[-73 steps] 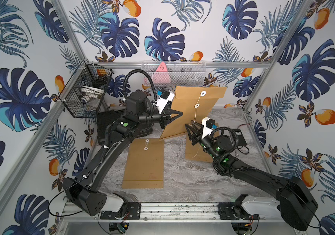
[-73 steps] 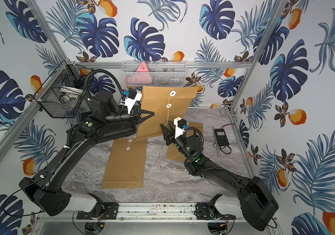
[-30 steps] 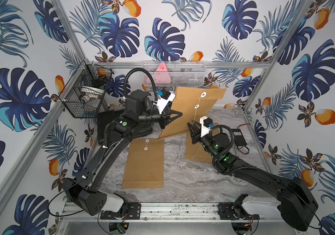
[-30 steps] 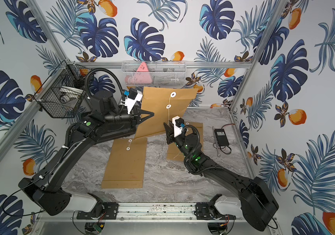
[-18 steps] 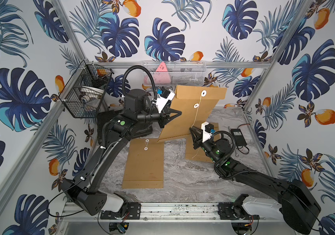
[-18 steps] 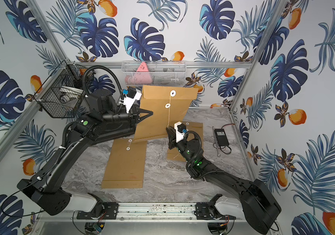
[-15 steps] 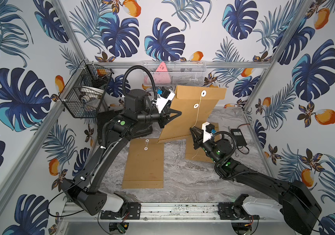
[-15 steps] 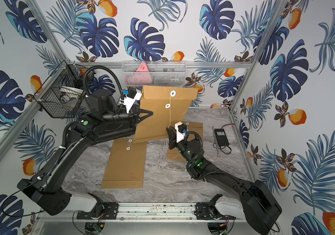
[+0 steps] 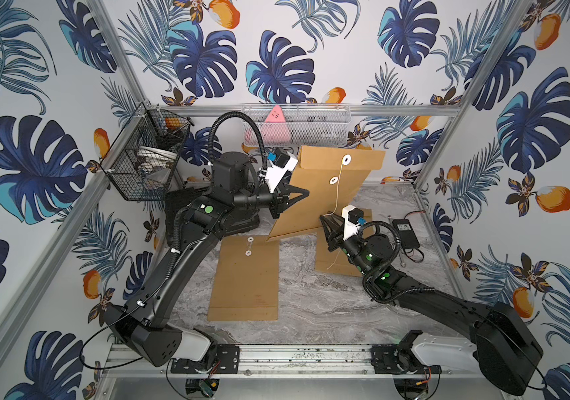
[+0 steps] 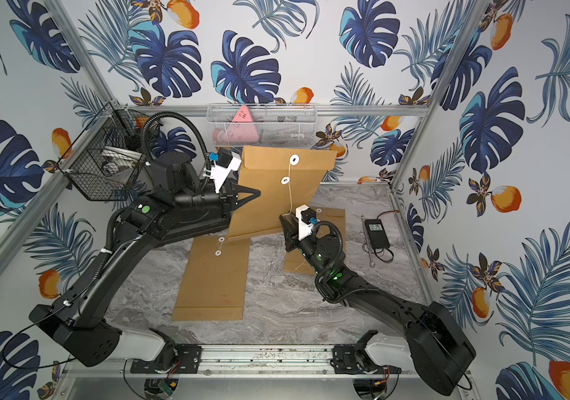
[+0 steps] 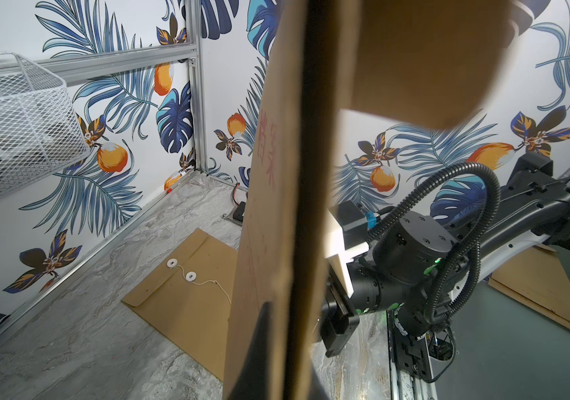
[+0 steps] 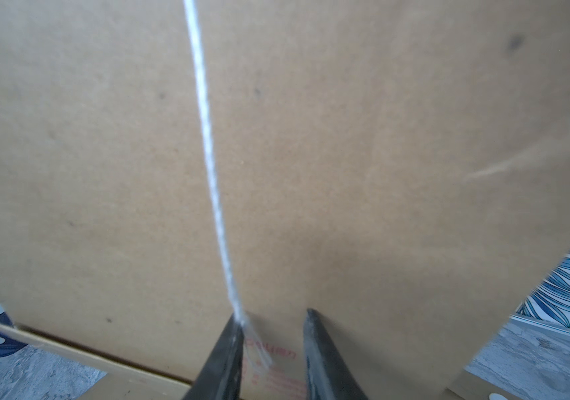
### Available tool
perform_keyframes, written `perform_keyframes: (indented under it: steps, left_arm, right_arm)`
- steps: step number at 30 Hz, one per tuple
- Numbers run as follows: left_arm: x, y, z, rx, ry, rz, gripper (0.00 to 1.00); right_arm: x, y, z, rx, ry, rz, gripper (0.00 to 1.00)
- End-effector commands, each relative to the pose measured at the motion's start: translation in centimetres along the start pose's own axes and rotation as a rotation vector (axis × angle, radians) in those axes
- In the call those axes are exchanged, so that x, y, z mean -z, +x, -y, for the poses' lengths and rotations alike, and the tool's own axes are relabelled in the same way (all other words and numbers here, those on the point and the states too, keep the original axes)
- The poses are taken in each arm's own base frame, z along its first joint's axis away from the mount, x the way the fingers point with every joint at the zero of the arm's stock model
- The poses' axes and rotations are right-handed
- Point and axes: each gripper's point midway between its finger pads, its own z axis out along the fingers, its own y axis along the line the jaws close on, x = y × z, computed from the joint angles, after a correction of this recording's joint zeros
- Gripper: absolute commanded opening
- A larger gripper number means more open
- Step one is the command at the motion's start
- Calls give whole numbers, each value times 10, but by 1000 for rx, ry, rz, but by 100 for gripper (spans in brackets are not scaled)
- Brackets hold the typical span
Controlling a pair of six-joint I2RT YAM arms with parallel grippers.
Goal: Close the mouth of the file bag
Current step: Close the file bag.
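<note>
Right wrist view is the only one that settles the right gripper point(image 12: 273, 315): its fingers stand narrowly apart with the white string point(image 12: 207, 156) lying against the tip of one, so nothing is pinched there. It shows neither fastening disc. Both top views supply those. Taking 12 o'clock as the back wall, the file bag point(image 9: 318, 207) hangs tilted in the air at about 12 to 1 o'clock of the table point(image 9: 311, 311). The left gripper point(image 9: 306, 194) is clamped shut on the bag's 9 o'clock edge. The string drops from the upper disc point(image 9: 346, 159) on the flap toward 6 o'clock. It passes just beside the lower disc point(image 9: 334, 180) without looping it and reaches the right gripper at the bag's lower part. By my reading, the bag is lifted and presented and the flap is bent over. The winding that would fasten the mouth is not yet done, and the string needs a firm grip first. Left wrist view gives the bag edge-on, which the others lack: the flap point(image 11: 415, 52) seems to stand away from the body rather than lie flat. It shows both left fingers, one on each side of the bag's edge. Two spare bags lie flat, one at 9 o'clock point(image 9: 243, 277) and one at 3 o'clock point(image 9: 332, 256), partly under the right arm.
</note>
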Motion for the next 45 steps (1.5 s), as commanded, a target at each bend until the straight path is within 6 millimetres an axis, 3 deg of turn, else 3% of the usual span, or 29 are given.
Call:
perform_keyframes:
  steps: [1,6,14,23,35,41,45]
  left_arm:
    - [2,-8,5,-19,15,22,0]
    - [2,-8,4,-16,13,22,0]
    - [2,-6,-1,-5,-14,19,0]
    - [1,-2,-10,22,-55,30,0]
    - [-6,19,-12,58,-26,1,0]
    - [-8,20,-8,68,6,-7,0]
    - [-8,19,-1,70,48,-7,0]
  right_arm:
    - [0,-16,-5,-23,-24,65,26]
    - [3,-18,-2,-45,-10,80,20]
    - [9,-16,-5,-59,-32,74,0]
    - [21,-5,-16,-67,-96,23,0]
    - [20,0,-75,-42,-213,-69,0]
    - [13,12,-109,26,-258,-139,0]
    - [9,19,-119,39,-270,-175,0]
